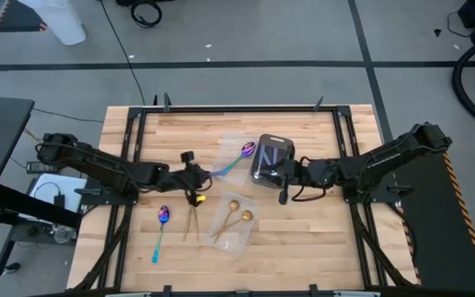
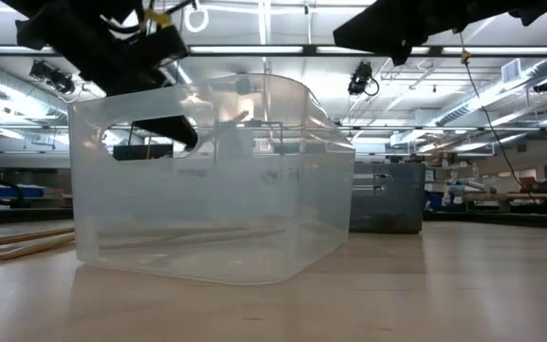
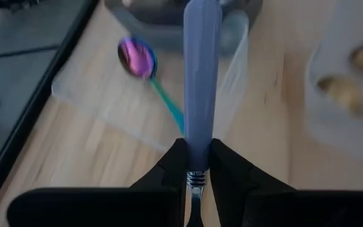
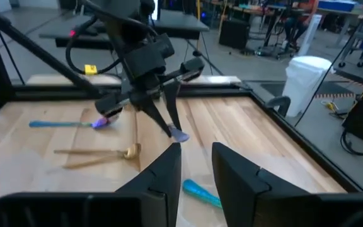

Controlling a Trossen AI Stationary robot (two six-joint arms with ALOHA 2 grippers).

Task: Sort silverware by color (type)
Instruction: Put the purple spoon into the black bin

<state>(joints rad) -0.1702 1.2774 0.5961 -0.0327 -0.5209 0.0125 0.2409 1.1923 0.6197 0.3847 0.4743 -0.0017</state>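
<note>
**My left claw holds a pale blue spoon near the dark grey tray**

I work on a big wooden table (image 1: pixel 320 247), and the dark grey tray (image 1: pixel 258 169) sits in the middle of it. A clear tray (image 1: pixel 231 142) lies just beside the grey tray, on my left arm's side. My left claw (image 3: pixel 196 148) hangs a bit farther out from the grey tray than that, pinching the pale blue spoon (image 3: pixel 200 75) by its handle. My right claw (image 4: pixel 196 157) waits at the other side of the grey tray, fingers spread and holding nothing. A purple spoon (image 1: pixel 239 157) already lies in the clear tray. I think my spoon could twist or slip, since I pinch it only near its middle (it is long and smooth). It could also land beside the purple one, mixing the colors.
</note>
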